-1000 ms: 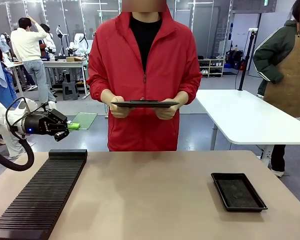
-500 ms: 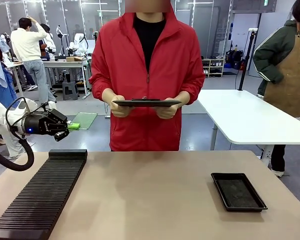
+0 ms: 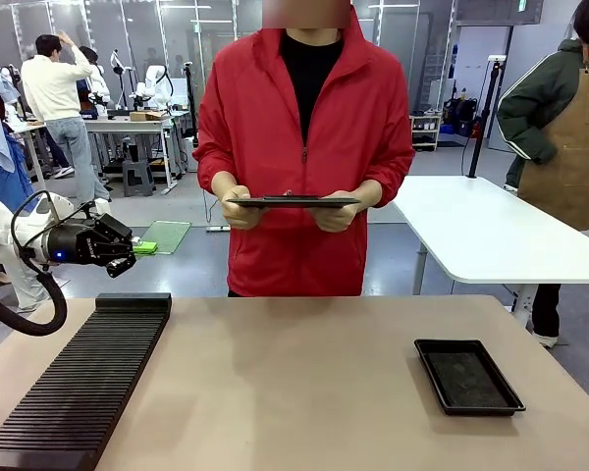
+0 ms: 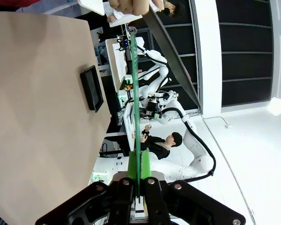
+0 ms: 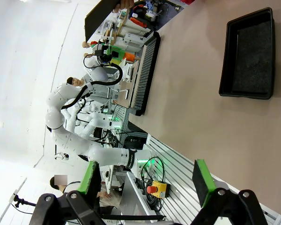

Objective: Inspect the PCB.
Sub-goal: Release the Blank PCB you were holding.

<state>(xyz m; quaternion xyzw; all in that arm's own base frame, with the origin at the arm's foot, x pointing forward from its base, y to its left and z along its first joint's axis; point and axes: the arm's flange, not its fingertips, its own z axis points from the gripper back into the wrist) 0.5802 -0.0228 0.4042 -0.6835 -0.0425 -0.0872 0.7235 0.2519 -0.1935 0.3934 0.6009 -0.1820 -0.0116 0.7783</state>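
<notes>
My left gripper (image 3: 137, 248) hangs off the table's left edge, shut on the PCB (image 3: 167, 235), a thin green board held flat and pointing toward the person. In the left wrist view the PCB (image 4: 135, 108) runs edge-on as a green line up from the closed gripper (image 4: 139, 197). The right gripper (image 5: 145, 180) stands open above the table's near side, green pads (image 5: 89, 180) wide apart with nothing between them. Across the table a person in a red jacket holds a dark flat tablet (image 3: 293, 201) in both hands.
A shallow black tray (image 3: 468, 376) lies on the tan table (image 3: 294, 392) at the right. A long black ribbed rack (image 3: 79, 383) runs along the left side. A white table (image 3: 491, 231) stands behind at the right, with other people farther off.
The person has stepped slightly to the right, carrying the tablet along. My left gripper and the PCB have stayed where they were.
</notes>
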